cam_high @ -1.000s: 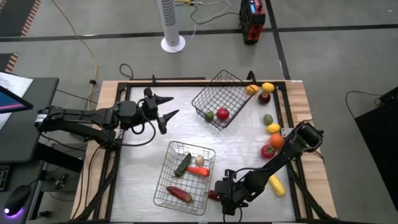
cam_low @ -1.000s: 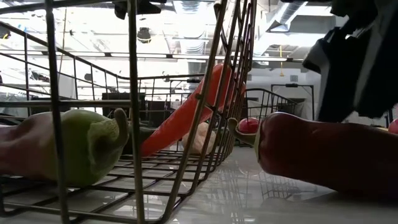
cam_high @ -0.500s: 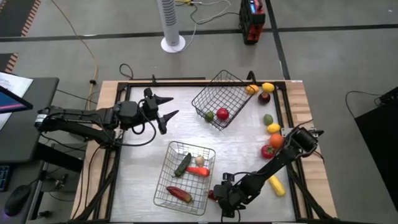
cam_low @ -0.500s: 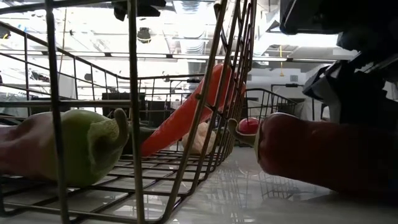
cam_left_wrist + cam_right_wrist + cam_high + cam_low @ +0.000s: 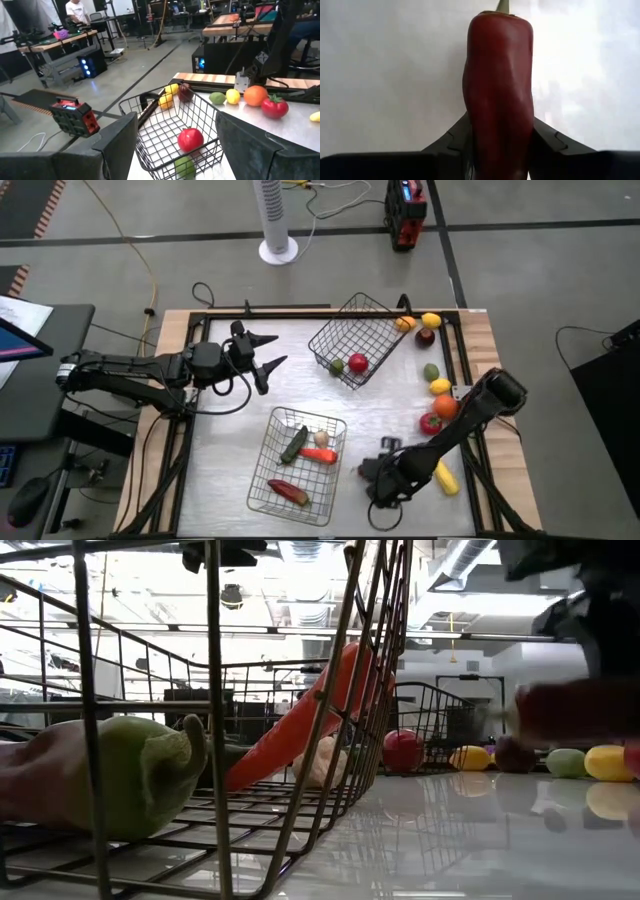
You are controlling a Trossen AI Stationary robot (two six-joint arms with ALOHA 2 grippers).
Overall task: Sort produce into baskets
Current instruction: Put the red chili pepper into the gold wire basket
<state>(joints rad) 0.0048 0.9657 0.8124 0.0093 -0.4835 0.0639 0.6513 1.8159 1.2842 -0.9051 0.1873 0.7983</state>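
Right wrist view, right gripper [image 5: 498, 150] clamping red pepper [image 5: 498, 90] (stem cropped) — left gripper [image 5: 268, 351] spread.

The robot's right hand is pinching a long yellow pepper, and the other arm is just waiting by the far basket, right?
Not quite: the pepper is dark red, not yellow. The right wrist view shows it gripped between the right gripper's fingers. The rest holds: the left gripper waits open beside the far basket.

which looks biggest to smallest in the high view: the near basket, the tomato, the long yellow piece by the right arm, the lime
1. Near basket, by far the largest.
2. Long yellow piece.
3. Tomato, close to the yellow piece, so that order is unsure.
4. Lime, smallest.
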